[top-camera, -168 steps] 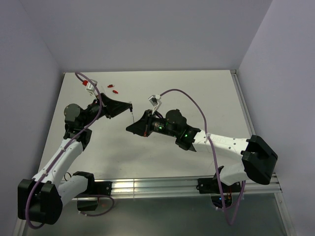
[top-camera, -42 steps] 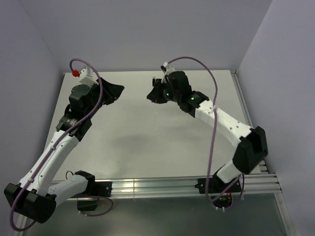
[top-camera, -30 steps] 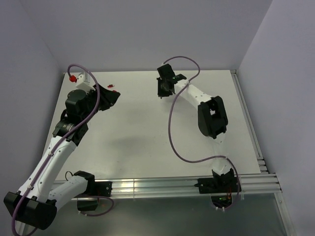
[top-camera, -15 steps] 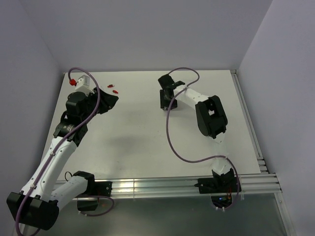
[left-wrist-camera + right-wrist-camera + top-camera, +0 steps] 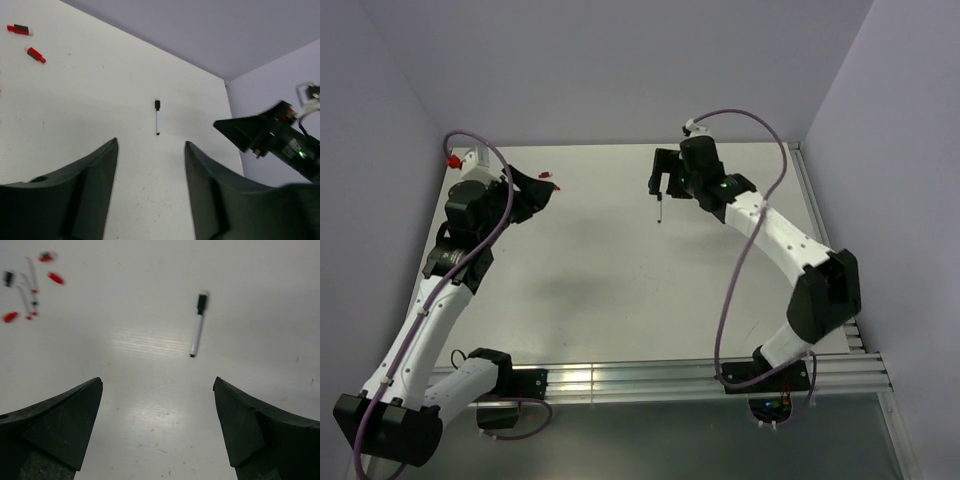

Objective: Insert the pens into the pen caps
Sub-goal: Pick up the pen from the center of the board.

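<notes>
White-barrelled and black-capped at one end, a pen (image 5: 196, 332) lies flat on the desk (image 5: 620, 290) ahead of the right jaws, toward their right-hand finger and touching neither. These jaws stand wide, with nothing between them. The left jaws are spread too and empty, the pen well ahead of their gap. Only the right wrist view shows more pens (image 5: 32, 277), blurred, far ahead-left beside red caps (image 5: 56, 278); only the left wrist view shows the right jaws side-on.

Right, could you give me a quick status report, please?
Left gripper open, empty. Right gripper open, empty. Black-capped pen lying loose on table. Red caps by left gripper; nothing blocking the pen.
</notes>
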Controlling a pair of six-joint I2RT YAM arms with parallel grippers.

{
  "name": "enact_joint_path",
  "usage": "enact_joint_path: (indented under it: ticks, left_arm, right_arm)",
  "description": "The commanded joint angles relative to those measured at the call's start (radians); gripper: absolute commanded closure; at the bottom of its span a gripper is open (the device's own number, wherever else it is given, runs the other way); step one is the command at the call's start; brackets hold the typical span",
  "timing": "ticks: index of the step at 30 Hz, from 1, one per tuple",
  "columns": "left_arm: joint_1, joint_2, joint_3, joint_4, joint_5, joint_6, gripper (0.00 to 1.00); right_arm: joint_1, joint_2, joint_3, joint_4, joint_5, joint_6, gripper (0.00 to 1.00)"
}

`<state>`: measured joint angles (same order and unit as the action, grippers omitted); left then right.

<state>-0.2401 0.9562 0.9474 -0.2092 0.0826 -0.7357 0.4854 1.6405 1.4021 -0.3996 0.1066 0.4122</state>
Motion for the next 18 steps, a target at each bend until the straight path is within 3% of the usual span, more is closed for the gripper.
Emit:
enact_joint_path:
  ticks: [1, 3, 4, 8, 11, 14, 18]
  left_arm:
    - [0.028, 0.022, 0.08, 0.019, -0.023, -0.04, 0.36]
    - [0.045, 0.041, 0.102, -0.015, -0.047, -0.085, 0.2]
    - [0.061, 0.049, 0.105, -0.024, -0.078, -0.131, 0.01]
    - [0.096, 0.065, 0.1, 0.025, -0.174, -0.133, 0.0]
    - [0.099, 0.174, 0.207, -0.073, -0.318, -0.113, 0.08]
    - [0.107, 0.317, 0.293, -0.134, -0.377, -0.082, 0.19]
    - [0.122, 0.479, 0.349, -0.165, -0.458, -0.109, 0.25]
  right_arm:
    - [-0.011, -0.135, -0.057, 0.189, -0.073, 0.028, 0.0]
    - [-0.031, -0.194, -0.1, 0.218, -0.096, 0.06, 0.0]
    - [-0.036, -0.211, -0.118, 0.234, -0.102, 0.065, 0.0]
    - [-0.074, -0.269, -0.198, 0.301, -0.185, 0.083, 0.0]
    - [-0.082, -0.28, -0.204, 0.285, -0.209, 0.077, 0.02]
    - [-0.088, -0.297, -0.232, 0.32, -0.275, 0.085, 0.06]
    - [-0.097, -0.298, -0.224, 0.3, -0.285, 0.088, 0.14]
